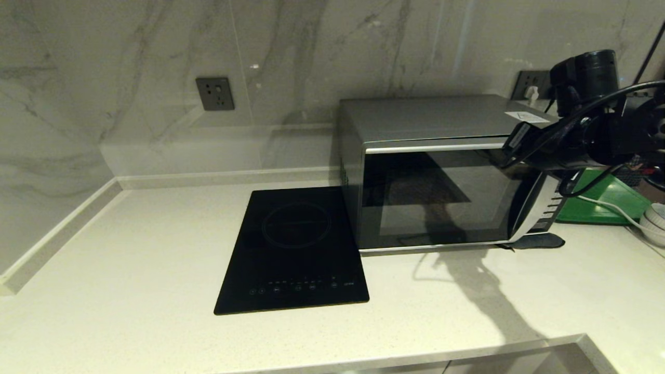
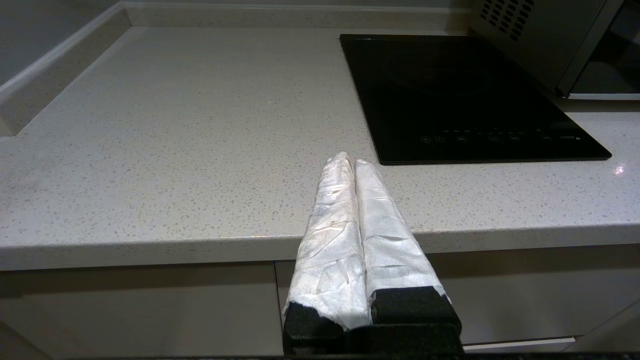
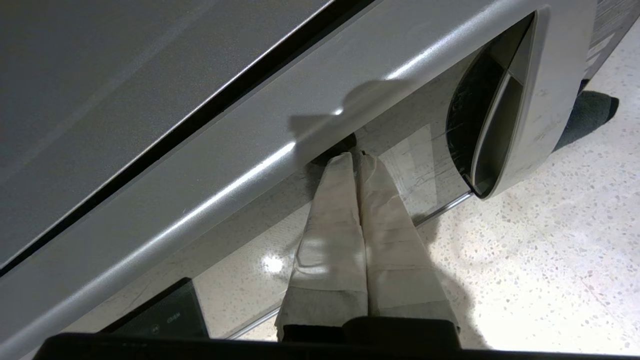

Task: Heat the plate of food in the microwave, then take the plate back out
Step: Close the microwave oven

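The microwave (image 1: 441, 192) sat just right of the black cooktop (image 1: 293, 249), heavy and rigid; its slick door wanted the curved handle (image 3: 505, 115). The right gripper (image 3: 356, 159), clenched empty, pressed near that handle.

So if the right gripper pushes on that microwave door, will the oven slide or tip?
Probably neither: the microwave is a broad, low box sitting flat on the countertop, so tipping looks unlikely. The smooth glass door may let the shut right gripper's wrapped fingertips slip. Sliding can't be ruled out.

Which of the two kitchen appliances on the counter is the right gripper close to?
The microwave: the shut right gripper points at its glass door; the flat black cooktop lies apart.
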You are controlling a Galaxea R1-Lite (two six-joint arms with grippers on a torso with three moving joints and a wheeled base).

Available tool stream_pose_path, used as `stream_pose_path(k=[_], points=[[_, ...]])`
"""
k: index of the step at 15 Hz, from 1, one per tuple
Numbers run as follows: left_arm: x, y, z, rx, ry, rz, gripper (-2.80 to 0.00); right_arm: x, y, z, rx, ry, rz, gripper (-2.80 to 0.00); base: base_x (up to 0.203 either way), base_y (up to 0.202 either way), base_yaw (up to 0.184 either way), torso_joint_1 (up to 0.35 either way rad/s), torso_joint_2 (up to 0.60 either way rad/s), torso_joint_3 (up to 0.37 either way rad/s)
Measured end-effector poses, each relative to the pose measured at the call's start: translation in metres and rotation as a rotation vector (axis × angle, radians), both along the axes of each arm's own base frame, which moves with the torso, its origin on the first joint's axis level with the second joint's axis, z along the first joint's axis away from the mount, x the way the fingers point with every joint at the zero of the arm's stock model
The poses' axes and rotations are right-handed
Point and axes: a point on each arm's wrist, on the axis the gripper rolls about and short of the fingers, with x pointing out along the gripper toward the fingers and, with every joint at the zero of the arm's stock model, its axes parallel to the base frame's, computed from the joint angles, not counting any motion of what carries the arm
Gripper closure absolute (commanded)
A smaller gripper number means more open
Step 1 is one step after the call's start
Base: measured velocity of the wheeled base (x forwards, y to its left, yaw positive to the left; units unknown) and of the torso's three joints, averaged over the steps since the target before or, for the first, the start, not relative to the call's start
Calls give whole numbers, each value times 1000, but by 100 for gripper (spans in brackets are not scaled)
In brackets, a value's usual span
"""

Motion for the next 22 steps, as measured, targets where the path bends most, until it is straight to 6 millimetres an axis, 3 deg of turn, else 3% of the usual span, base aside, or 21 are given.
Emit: stream_pose_path(k=[15,19,22], points=[[0,0,0,0,0,0,0,8,-3,-6,38,-4,37,0,0,0,0,0,0,0],[0,0,0,1,0,0,0,-7,-10,3,39,-20,26,0,0,0,0,0,0,0],[0,0,0,0,0,0,0,-37,-17,22,38,-55,21,0,0,0,0,0,0,0]])
